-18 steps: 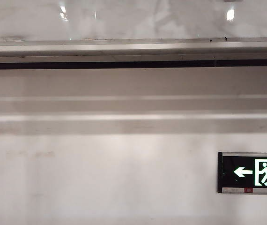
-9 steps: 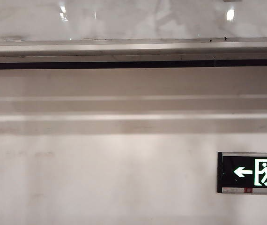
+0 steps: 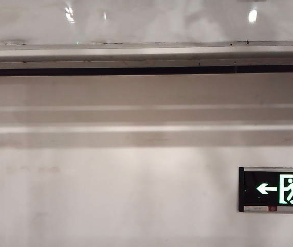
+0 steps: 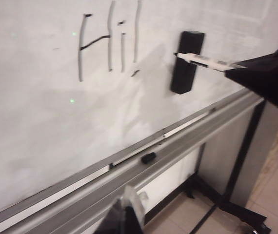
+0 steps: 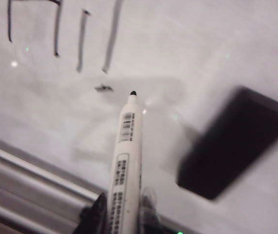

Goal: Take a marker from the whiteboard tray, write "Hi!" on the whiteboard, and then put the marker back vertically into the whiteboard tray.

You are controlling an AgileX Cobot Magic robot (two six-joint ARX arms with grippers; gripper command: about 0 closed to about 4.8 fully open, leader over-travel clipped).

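Observation:
The whiteboard (image 4: pixel 41 112) bears a black "Hi!" (image 4: pixel 109 44). My right gripper (image 5: pixel 123 204) is shut on the white marker (image 5: pixel 127 146), whose bare black tip (image 5: pixel 133 92) points at the board just beside the exclamation mark's dot (image 5: pixel 103 88). The left wrist view shows the same marker (image 4: pixel 205 61) sticking out of the right gripper (image 4: pixel 234 68), in front of a black eraser. The whiteboard tray (image 4: pixel 178 141) runs below the board with a small black cap (image 4: pixel 148 157) lying in it. In front of the tray, my left gripper (image 4: pixel 128 204) is shut and empty. Neither gripper appears in the exterior view.
A black eraser (image 5: pixel 234 141) clings to the board next to the writing. The exterior view shows the board's lower edge (image 3: pixel 136 23), the tray (image 3: pixel 136 54), moulding bands and a green exit sign (image 3: pixel 275 189). Black stand legs and tiled floor (image 4: pixel 270 195) lie below.
In the exterior view only the faint reflections along the board's lower edge have shifted a little. The tray, wall and sign look the same.

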